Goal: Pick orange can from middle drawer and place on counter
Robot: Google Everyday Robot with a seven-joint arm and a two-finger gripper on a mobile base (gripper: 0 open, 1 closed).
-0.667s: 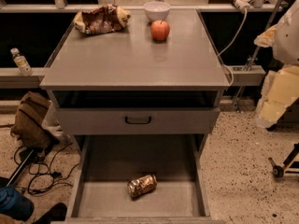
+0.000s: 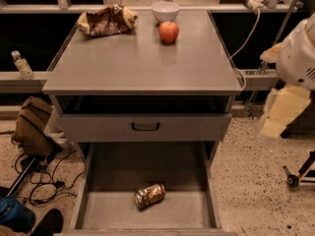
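**Gripper (image 2: 281, 113) hanging right of the cabinet, orange can (image 2: 149, 195) lying in the open drawer**

The gripper is hanging in the air at the right side of the view, beyond the right edge of the counter (image 2: 138, 68) and at about the height of the closed drawer front (image 2: 98, 128). It is showing as a pale cream, blurred shape below the white bulk of the arm (image 2: 301, 53), and I cannot tell whether it is apart or together. It is touching nothing and is sitting well apart from the can.

The middle drawer (image 2: 123, 168) is standing pulled out toward the camera below the closed drawer front, whose black handle (image 2: 145, 127) is facing forward. The orange can is lying on its side on the drawer's flat grey floor, near the front and roughly midway between the two side walls, touching neither. Its long axis is running slightly diagonally, with the right end raised toward the back. Its gold-orange skin is catching the light.

On the counter, a red apple (image 2: 169, 32) is sitting near the back, just in front of a white bowl (image 2: 165, 11). A crumpled brown and yellow snack bag (image 2: 106, 19) is lying at the back left corner. The front part of the counter is showing bare grey surface.

To the left of the cabinet, a small plastic bottle (image 2: 22, 64) is standing on a ledge, a brown bag (image 2: 33, 124) is slumping on the speckled floor (image 2: 256, 181), and dark cables (image 2: 42, 181) are trailing beneath it. A white cable (image 2: 246, 38) is hanging down beside the counter's right edge.
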